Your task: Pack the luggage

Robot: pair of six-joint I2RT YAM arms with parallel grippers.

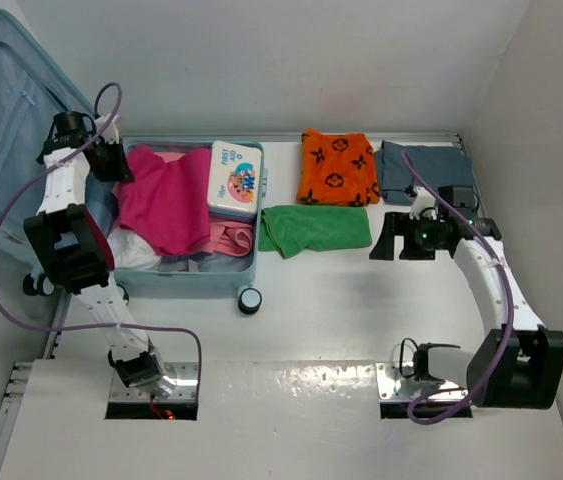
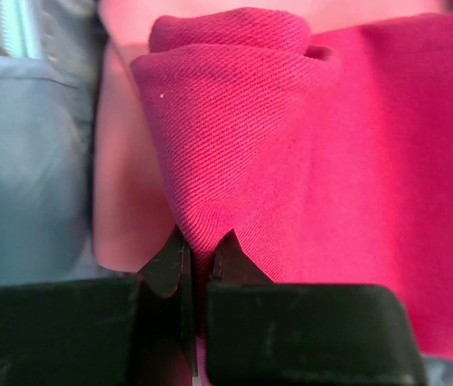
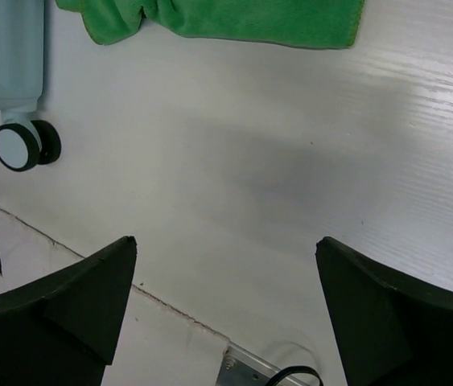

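Note:
The luggage (image 1: 187, 285), a pale blue suitcase, lies open at the left with its lid (image 1: 1, 130) leaning back. A magenta cloth (image 1: 166, 200) is spread over other clothes inside it. My left gripper (image 1: 111, 160) is at the case's far left corner, shut on a fold of that magenta cloth (image 2: 290, 145). The left wrist view shows the fabric pinched between the fingertips (image 2: 170, 261), with grey-blue lining (image 2: 25, 161) beside it. My right gripper (image 1: 391, 238) hangs open over the bare table, right of a green cloth (image 1: 314, 228). Nothing is between its jaws (image 3: 226, 240).
A white first-aid box (image 1: 235, 180) lies in the suitcase at its right side. An orange patterned cloth (image 1: 337, 167) and a grey-blue folded garment (image 1: 426, 170) lie at the back. A suitcase wheel (image 3: 21, 145) and the green cloth (image 3: 234, 20) show in the right wrist view.

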